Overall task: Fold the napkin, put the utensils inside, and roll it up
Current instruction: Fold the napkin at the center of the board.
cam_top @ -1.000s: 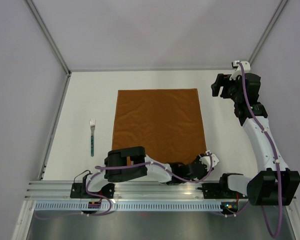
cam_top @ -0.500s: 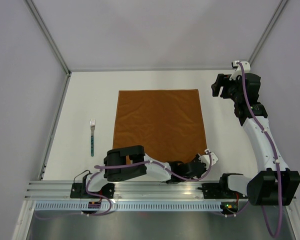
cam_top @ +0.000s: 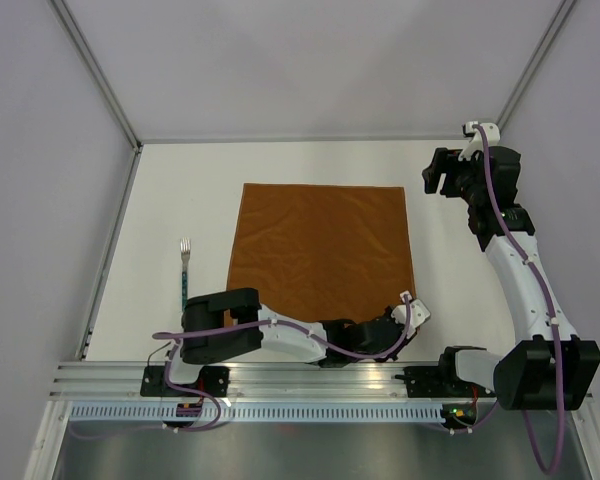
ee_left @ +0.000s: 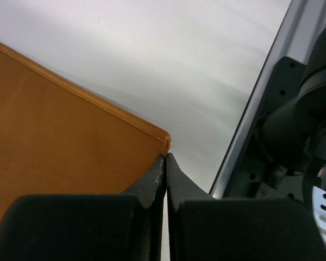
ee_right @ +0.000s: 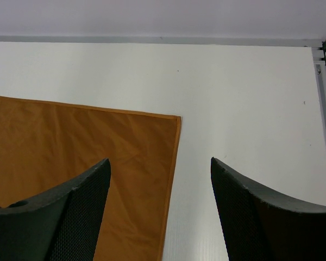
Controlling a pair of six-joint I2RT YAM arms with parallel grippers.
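The rust-brown napkin [cam_top: 320, 250] lies spread flat on the white table. My left gripper [cam_top: 408, 312] sits low at its near right corner, shut on that corner. In the left wrist view the black jaws [ee_left: 166, 157] are pressed together, with the napkin's [ee_left: 60, 141] hemmed corner caught at their tips. My right gripper [cam_top: 435, 175] hovers open beyond the far right corner. In its wrist view, the gripper [ee_right: 160, 160] has nothing between its fingers and the napkin [ee_right: 70, 147] edge lies below. A fork [cam_top: 184, 270] with a teal handle lies left of the napkin.
Aluminium rails [cam_top: 310, 378] run along the near edge, holding both arm bases. Grey walls enclose the table on the left, back and right. The right arm's base [ee_left: 299, 136] stands close to the left gripper.
The left gripper has closed on the napkin's near right corner, and its elbow swung left. The napkin has shifted slightly to the right. The right arm has not moved.
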